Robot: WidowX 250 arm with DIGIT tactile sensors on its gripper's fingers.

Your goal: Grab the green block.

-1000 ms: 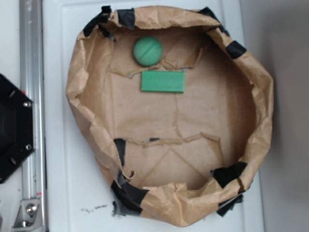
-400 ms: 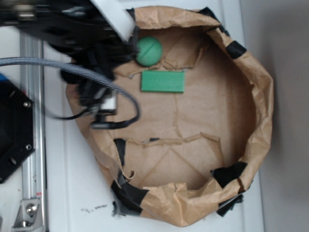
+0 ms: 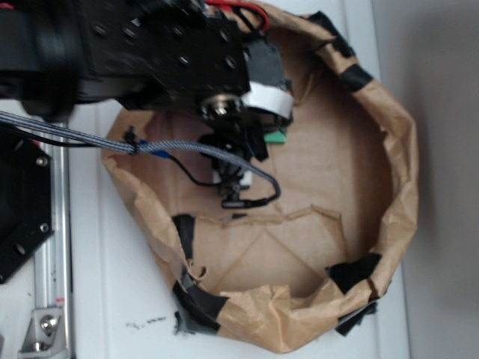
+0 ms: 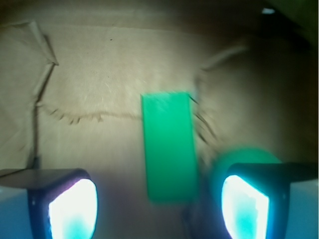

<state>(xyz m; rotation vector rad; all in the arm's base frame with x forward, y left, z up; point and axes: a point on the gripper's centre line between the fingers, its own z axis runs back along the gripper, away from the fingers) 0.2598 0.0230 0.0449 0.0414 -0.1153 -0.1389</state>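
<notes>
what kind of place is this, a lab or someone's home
Likely a robot lab bench: a taped brown paper enclosure on a white table, a metal rail, and an open gripper above a green block.

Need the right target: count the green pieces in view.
2. The green block lies flat between the open pincer fingers; the round green piece sits partly behind one finger. The arm may hide others.

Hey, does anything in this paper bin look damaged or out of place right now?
Yes: the brown paper lining is torn and crumpled, with a ragged tear across the floor and black tape patching the rim. The green block lies flat and intact, between the open tool's fingers in the wrist view.
</notes>
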